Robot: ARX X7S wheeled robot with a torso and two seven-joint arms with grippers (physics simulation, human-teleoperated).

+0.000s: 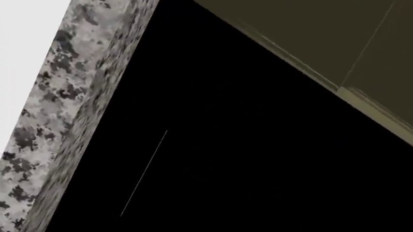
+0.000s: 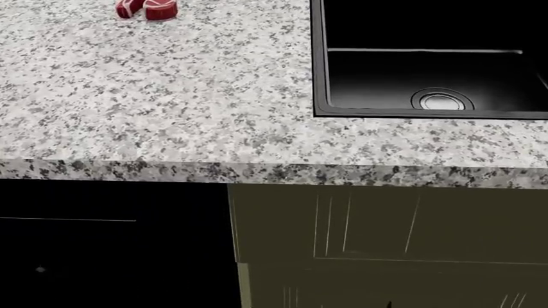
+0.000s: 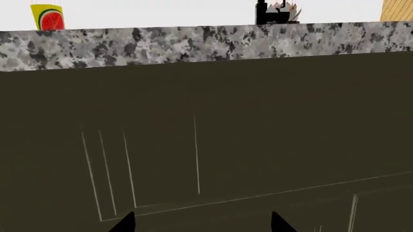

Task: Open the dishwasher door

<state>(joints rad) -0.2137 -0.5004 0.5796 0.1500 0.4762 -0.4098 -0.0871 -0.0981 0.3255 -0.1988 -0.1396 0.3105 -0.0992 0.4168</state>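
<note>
The dishwasher door [image 2: 111, 256] is a plain black panel under the granite counter at the lower left of the head view, with a thin pale line [image 2: 68, 220] across it. It fills most of the left wrist view [image 1: 245, 159], very close; no left fingers can be made out against the black. My right gripper [image 3: 203, 223] is open, its two black fingertips [image 3: 125, 223] spread wide, facing the olive-green cabinet front [image 3: 258, 121] right of the dishwasher. Neither gripper clearly shows in the head view.
The speckled granite counter edge [image 2: 171, 170] overhangs the door and cabinet [image 2: 385, 224]. A black sink [image 2: 319, 77] with a steel drain sits at the right. Red pieces [image 2: 145, 8] lie at the counter's back. A watermelon carton [image 3: 47, 17] stands on top.
</note>
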